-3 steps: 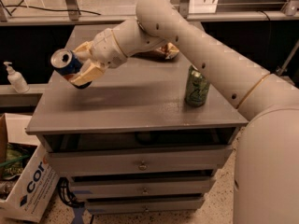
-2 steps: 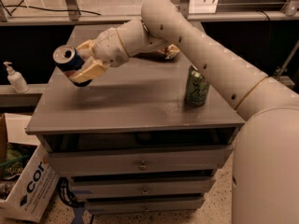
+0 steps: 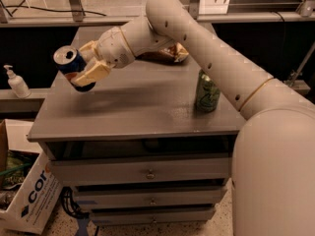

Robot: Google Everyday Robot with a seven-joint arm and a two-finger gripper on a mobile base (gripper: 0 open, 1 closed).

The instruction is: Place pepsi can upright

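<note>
The pepsi can is blue with a silver top and is held tilted, its top pointing up and to the left. My gripper is shut on the can's body and holds it in the air above the left part of the grey cabinet top. The can's lower end is partly hidden by the fingers.
A green can stands upright at the right of the cabinet top. A snack bag lies at the back behind my arm. A white pump bottle stands on a ledge to the left. A cardboard box sits on the floor at the lower left.
The can is still tilted in my gripper and has barely moved. The green can has not moved.
</note>
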